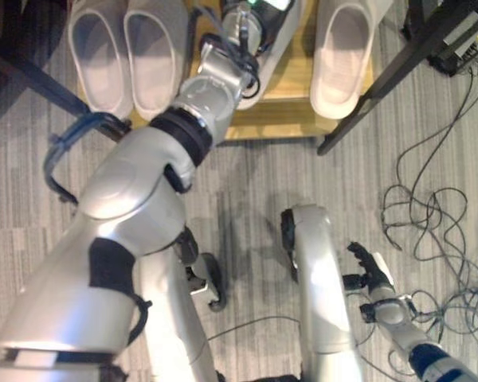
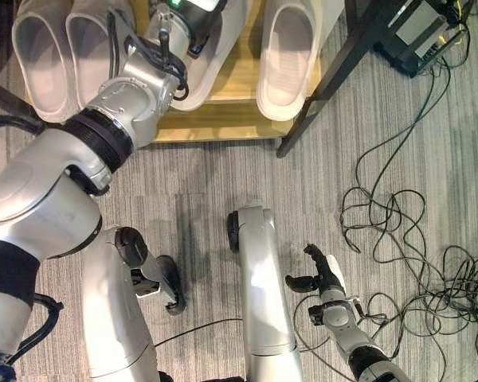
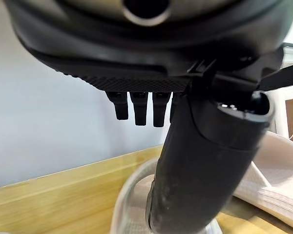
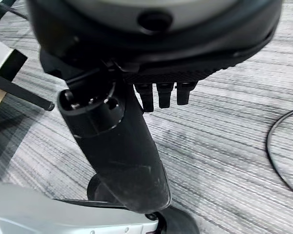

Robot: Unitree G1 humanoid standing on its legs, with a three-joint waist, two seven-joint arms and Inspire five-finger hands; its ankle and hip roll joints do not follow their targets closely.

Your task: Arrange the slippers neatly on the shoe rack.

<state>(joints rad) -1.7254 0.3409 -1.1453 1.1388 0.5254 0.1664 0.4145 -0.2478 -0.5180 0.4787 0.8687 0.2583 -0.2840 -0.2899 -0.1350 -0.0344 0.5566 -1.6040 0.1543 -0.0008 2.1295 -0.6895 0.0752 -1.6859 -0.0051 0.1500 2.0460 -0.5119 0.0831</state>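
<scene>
Several pale grey slippers lie on the wooden shoe rack [image 1: 287, 111]. Two of them [image 1: 99, 56] [image 1: 155, 52] sit side by side at its left, heels toward me. Another slipper [image 1: 342, 56] lies alone at the right. Between them a further slipper [image 2: 211, 56] lies at a slant, partly under my left hand [image 1: 243, 20], which reaches over the shelf. In the left wrist view that hand [image 3: 205, 165] has straight fingers, and its thumb points down over the slipper's rim [image 3: 132, 195]. My right hand [image 1: 372, 269] hangs low over the carpet, open and holding nothing.
Black metal frame bars [image 1: 382, 79] slant down on both sides of the rack. A tangle of black cables [image 1: 430, 215] lies on the grey carpet at the right. A black box [image 2: 414, 28] stands at the upper right.
</scene>
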